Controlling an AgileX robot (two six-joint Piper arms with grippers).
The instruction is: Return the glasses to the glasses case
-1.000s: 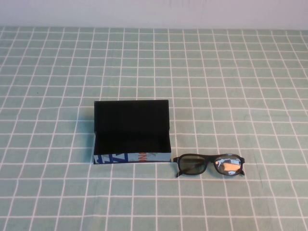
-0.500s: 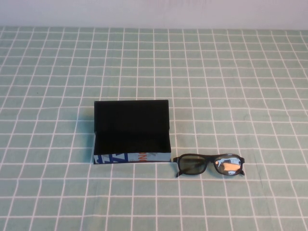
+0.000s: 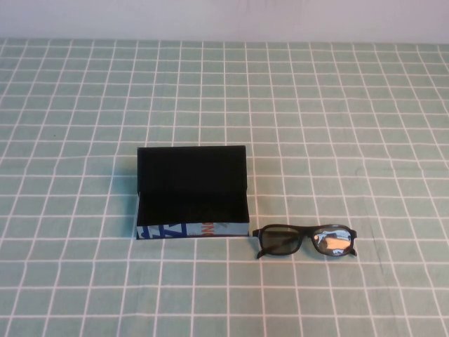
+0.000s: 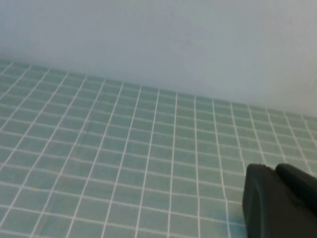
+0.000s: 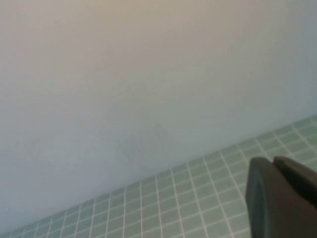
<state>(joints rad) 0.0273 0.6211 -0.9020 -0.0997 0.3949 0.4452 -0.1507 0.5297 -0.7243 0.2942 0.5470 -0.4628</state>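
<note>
The glasses case (image 3: 193,193) stands open near the table's middle in the high view, its black lid upright at the back and its light-blue printed front side facing me. Its black inside holds nothing. The black glasses (image 3: 304,241) lie flat on the cloth just right of the case's front corner, lenses reflecting. Neither arm shows in the high view. My left gripper (image 4: 275,168) shows in its wrist view with fingers together, holding nothing, over bare cloth. My right gripper (image 5: 273,161) shows in its wrist view, fingers together, empty, facing the wall.
A green cloth with a white grid (image 3: 337,126) covers the table. A pale wall (image 3: 224,17) runs along the far edge.
</note>
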